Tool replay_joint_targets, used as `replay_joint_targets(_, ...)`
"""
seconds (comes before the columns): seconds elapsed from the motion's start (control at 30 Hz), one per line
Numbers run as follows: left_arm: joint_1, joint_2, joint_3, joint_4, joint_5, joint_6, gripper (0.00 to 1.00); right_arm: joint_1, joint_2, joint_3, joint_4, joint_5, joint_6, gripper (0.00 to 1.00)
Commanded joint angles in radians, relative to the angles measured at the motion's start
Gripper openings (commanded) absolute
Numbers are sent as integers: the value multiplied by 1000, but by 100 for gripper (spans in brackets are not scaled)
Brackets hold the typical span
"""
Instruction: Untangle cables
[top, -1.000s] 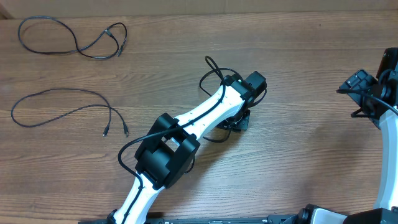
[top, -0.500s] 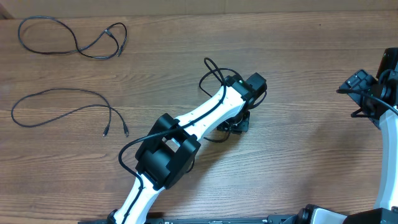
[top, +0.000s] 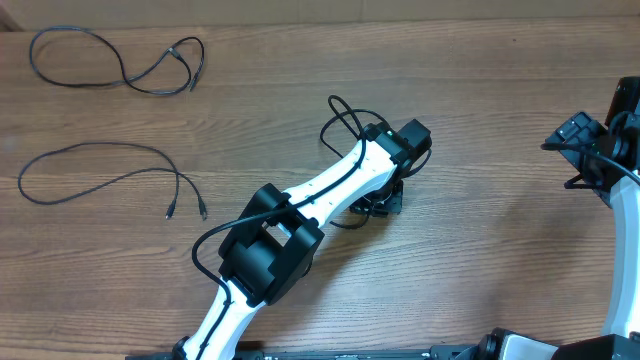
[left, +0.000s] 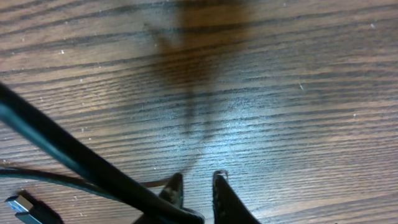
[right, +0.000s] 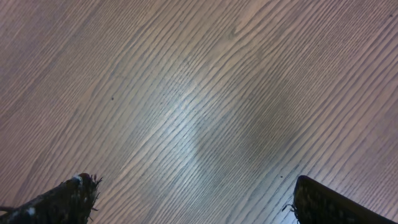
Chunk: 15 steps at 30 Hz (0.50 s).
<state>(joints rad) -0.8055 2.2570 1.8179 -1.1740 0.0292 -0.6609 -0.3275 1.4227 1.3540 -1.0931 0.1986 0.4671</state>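
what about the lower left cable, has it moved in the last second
No. The lower left cable keeps its place against the upper cable and the table's wood grain; its plug ends have not shifted.

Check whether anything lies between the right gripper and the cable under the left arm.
Nothing visible on the table between the right gripper and the cable. The left arm's wrist does hang over that cable, with the left gripper beside it.
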Motion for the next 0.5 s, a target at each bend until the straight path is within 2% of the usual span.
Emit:
replay_joint_targets(0.0,-7,7,-11,3,-21,-24,12,-5,-2,31,3,10,-3,100)
replay_joint_targets(0.1,-7,7,-11,2,-22,-24,5,-5,-2,31,3,10,-3,100)
replay_joint_targets(0.3,-4,1,19,-48,44,-24,4,-5,-2,31,3,10,-3,100)
replay_joint_targets(0.47,16,-17,225,-204,86,-24,4,-5,-2,31,3,10,-3,100)
